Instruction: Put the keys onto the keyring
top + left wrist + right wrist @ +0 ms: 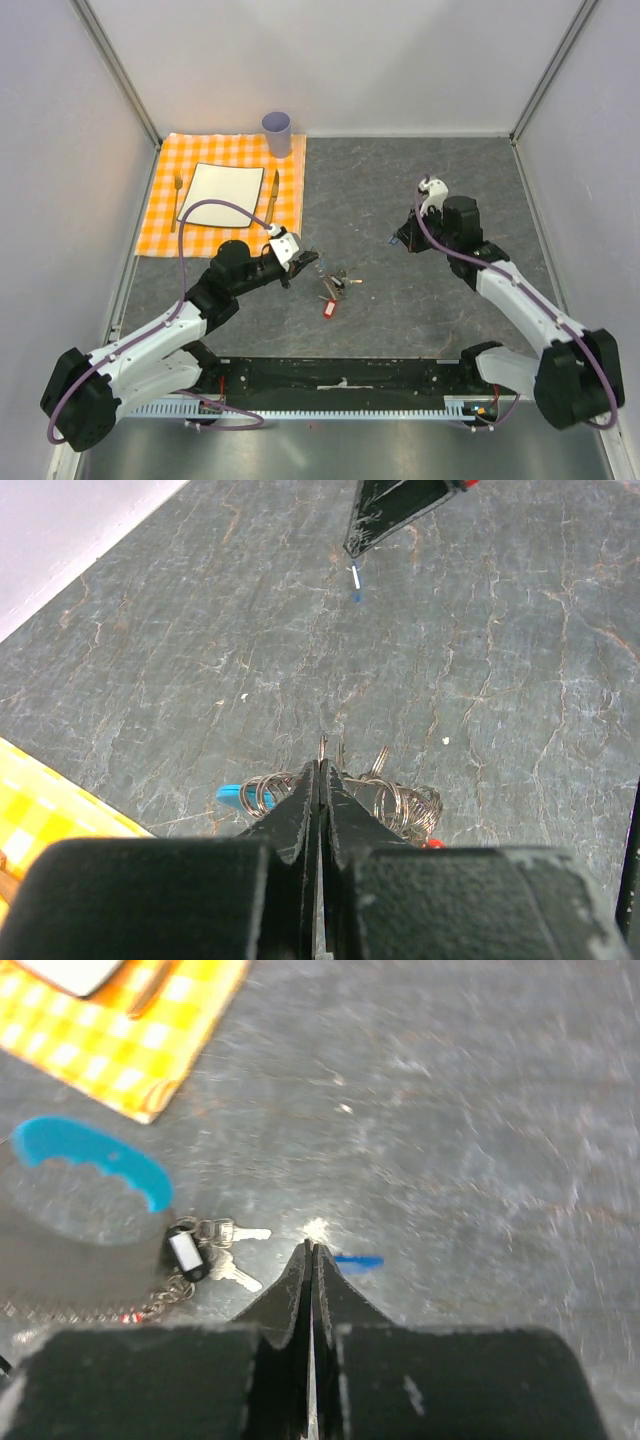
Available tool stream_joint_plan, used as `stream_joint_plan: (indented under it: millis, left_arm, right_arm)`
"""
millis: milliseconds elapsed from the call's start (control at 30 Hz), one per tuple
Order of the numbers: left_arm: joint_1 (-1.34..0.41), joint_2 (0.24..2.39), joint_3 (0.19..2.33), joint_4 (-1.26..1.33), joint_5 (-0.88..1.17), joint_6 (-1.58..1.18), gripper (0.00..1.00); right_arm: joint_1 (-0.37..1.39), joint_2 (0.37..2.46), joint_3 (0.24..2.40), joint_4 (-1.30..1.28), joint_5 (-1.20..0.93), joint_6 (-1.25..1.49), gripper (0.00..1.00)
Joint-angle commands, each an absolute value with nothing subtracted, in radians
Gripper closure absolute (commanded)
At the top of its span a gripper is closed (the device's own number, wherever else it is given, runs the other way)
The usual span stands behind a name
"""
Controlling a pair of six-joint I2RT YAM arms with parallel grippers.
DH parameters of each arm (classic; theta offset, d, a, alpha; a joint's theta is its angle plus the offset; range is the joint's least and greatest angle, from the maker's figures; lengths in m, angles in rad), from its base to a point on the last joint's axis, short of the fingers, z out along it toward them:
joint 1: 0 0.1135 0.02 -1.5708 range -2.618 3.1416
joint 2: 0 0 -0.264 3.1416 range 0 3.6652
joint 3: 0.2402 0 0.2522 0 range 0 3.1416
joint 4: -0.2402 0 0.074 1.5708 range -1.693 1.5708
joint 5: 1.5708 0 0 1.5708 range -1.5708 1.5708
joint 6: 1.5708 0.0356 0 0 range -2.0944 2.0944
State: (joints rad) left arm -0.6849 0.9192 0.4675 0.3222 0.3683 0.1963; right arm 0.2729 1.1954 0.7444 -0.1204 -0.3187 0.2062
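My left gripper [310,258] [322,765] is shut on the keyring [400,802], whose wire loops bunch round the fingertips. The keyring's cyan clasp [232,796] [90,1152] sticks out to the left. A bunch of silver keys [336,283] [222,1250] with a dark tag lies just beyond it. A red tag [328,309] lies nearer. My right gripper [398,242] [311,1248] is shut on a small key with a blue tag [358,1260] [355,582], held above the table to the right of the bunch.
An orange checked cloth [165,225] at the back left carries a white plate [228,193], a fork [178,200] and a knife [272,195]. A purple cup [277,132] stands at its far corner. White walls close in the grey table.
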Motion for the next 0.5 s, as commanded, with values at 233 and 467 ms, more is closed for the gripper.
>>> stream_joint_plan:
  millis: [233,467]
  left_arm:
    - [-0.683,0.925,0.525,0.33,0.414,0.241,0.98]
    - [-0.683,0.972,0.575,0.33,0.497,0.239,0.98]
  right_arm:
    - [0.393,0.858,0.434,0.511,-0.562,0.048,1.0]
    - [0.413,0.839,0.403,0.702,-0.742,0.132,0.99]
